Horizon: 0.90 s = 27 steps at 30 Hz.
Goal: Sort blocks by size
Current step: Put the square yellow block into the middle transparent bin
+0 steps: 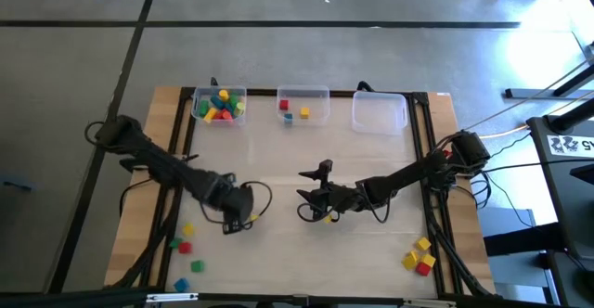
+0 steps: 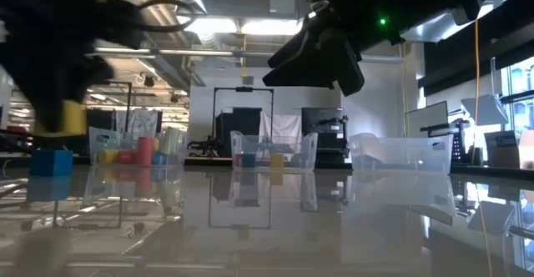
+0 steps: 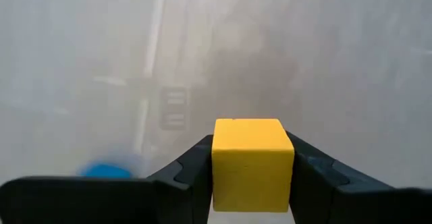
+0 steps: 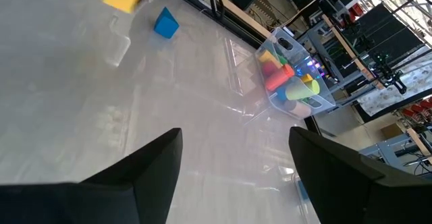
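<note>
A yellow block [image 3: 253, 163] sits pinched between the two dark fingers of the left gripper [image 1: 239, 221], low and left of the middle of the high view. In the left wrist view the cube fills the gap between the fingers, and a blurry blue thing shows at the lower left.

More blocks lie at the lower left of the high view: a yellow one [image 1: 188, 228], two green ones [image 1: 174, 243], a red one [image 1: 185, 249] and a blue one [image 1: 197, 266]. A small heap of yellow and red blocks [image 1: 419, 256] sits at the lower right.

Three clear bins stand in a row near the top of the table. The left bin [image 1: 220, 105] is full of mixed colours. The middle bin [image 1: 303, 104] has only a few (red, blue and yellow). The right bin [image 1: 379, 112] shows no blocks.

The right gripper [image 1: 316, 193] hangs near the middle of the table with its fingers spread wide, holding nothing. In the right wrist view the full bin is at the upper right.
</note>
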Tool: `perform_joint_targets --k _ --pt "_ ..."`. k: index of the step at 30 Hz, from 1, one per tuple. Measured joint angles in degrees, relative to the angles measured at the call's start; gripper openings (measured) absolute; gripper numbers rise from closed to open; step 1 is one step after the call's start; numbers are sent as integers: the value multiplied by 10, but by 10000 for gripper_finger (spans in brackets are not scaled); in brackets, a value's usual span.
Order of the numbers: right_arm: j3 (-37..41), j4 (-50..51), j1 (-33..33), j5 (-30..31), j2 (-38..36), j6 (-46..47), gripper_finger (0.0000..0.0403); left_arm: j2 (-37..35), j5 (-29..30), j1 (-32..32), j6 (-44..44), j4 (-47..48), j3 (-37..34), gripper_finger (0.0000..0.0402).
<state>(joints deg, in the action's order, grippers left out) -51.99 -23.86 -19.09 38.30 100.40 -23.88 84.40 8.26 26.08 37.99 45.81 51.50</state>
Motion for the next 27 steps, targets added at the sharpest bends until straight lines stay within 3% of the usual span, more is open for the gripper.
perform_joint_targets --k 6,14,27 --pt "0 0 0 0 0 0 278 0 23 -85 -130 -22 11 141" --pt "0 0 0 0 0 0 278 0 45 -210 -265 -133 11 139" --pt "0 0 0 0 0 0 278 18 45 -368 -384 -354 11 141"
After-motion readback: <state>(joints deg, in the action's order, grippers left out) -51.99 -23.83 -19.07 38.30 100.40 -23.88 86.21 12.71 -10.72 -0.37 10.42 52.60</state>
